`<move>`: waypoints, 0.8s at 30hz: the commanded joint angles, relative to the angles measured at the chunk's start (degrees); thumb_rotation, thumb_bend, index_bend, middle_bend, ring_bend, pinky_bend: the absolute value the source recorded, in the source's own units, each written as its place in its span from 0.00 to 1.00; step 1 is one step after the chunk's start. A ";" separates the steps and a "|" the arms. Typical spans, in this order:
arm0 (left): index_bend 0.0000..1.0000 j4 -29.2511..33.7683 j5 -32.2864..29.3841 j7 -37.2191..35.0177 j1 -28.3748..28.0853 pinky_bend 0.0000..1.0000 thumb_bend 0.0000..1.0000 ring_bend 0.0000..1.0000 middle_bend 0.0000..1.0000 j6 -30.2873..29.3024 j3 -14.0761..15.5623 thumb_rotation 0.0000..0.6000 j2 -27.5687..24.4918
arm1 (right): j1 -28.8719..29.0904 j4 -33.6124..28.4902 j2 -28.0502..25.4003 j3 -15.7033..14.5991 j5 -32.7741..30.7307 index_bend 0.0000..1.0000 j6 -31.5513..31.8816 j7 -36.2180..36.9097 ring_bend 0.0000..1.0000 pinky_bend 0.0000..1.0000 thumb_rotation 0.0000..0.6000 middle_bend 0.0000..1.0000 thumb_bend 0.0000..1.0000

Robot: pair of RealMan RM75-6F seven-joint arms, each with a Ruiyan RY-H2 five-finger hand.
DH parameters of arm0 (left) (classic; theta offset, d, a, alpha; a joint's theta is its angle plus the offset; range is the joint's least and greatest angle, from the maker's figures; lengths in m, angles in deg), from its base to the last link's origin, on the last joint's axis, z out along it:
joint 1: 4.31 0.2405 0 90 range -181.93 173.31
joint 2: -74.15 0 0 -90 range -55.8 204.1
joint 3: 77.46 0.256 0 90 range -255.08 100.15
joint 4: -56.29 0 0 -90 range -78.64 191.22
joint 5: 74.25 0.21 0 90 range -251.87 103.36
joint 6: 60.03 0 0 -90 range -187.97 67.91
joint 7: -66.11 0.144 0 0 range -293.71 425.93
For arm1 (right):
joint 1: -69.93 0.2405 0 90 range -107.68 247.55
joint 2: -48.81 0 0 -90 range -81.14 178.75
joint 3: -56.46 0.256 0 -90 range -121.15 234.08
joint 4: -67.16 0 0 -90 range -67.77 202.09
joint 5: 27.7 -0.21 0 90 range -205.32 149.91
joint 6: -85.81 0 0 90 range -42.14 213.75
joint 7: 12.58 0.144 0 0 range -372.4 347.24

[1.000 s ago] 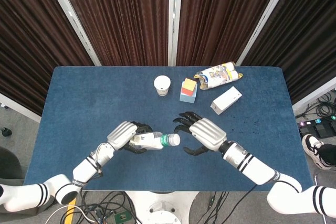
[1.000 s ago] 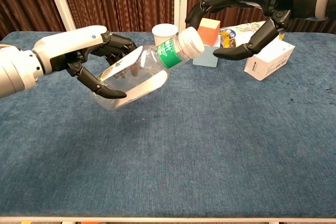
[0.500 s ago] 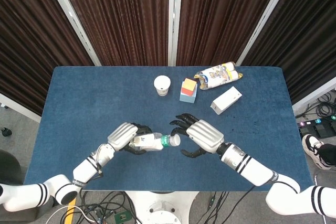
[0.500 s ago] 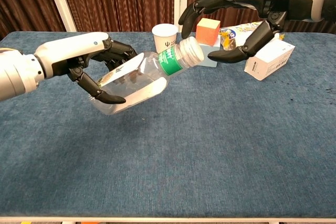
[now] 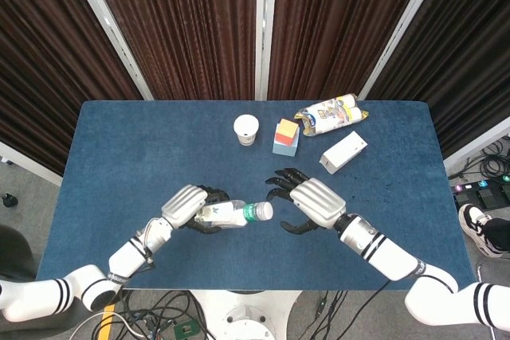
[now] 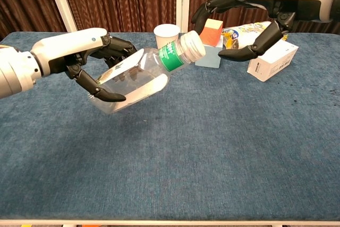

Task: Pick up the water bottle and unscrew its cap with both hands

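L hand [image 6: 87, 67] grips water bottle [image 6: 143, 75] above table [image 6: 212, 147], cap [image 6: 193, 44] tilted up-right. R hand [image 6: 249, 22] spread just right of cap, not touching.

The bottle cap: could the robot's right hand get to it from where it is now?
Probably yes. The right hand is open beside the cap, fingers spread, nothing between them, and the left hand holds the water bottle with the cap toward it.
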 commanded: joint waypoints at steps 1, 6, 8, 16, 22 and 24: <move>0.56 -0.11 -0.16 0.06 -0.05 0.42 0.34 0.44 0.58 0.25 0.04 1.00 0.07 | -0.16 -0.27 -0.25 -0.13 0.23 0.29 0.18 0.03 0.00 0.00 0.87 0.12 0.28; 0.56 -0.09 -0.25 0.29 -0.15 0.42 0.34 0.44 0.58 0.44 -0.01 1.00 0.27 | -0.12 -0.54 -0.45 -0.21 0.59 0.29 0.17 0.02 0.00 0.00 0.86 0.12 0.28; 0.56 -0.05 -0.31 0.50 -0.22 0.42 0.34 0.44 0.58 0.61 0.00 1.00 0.29 | -0.03 -0.56 -0.39 -0.23 0.65 0.29 0.05 0.11 0.00 0.00 0.86 0.12 0.28; 0.56 -0.15 -0.81 0.84 -0.34 0.42 0.34 0.44 0.58 1.20 -0.03 1.00 0.37 | 0.17 -0.65 -0.16 -0.24 1.02 0.29 -0.04 0.50 0.00 0.00 0.86 0.12 0.28; 0.56 -0.28 -0.82 0.70 -0.29 0.42 0.34 0.44 0.58 1.19 -0.01 1.00 0.37 | 0.22 -0.83 -0.20 -0.36 1.58 0.29 0.10 0.58 0.00 0.00 0.87 0.12 0.28; 0.56 -0.32 -0.81 0.63 -0.30 0.42 0.34 0.44 0.58 1.21 -0.01 1.00 0.37 | 0.20 -0.91 -0.21 -0.37 1.69 0.29 0.20 0.63 0.00 0.00 0.86 0.12 0.28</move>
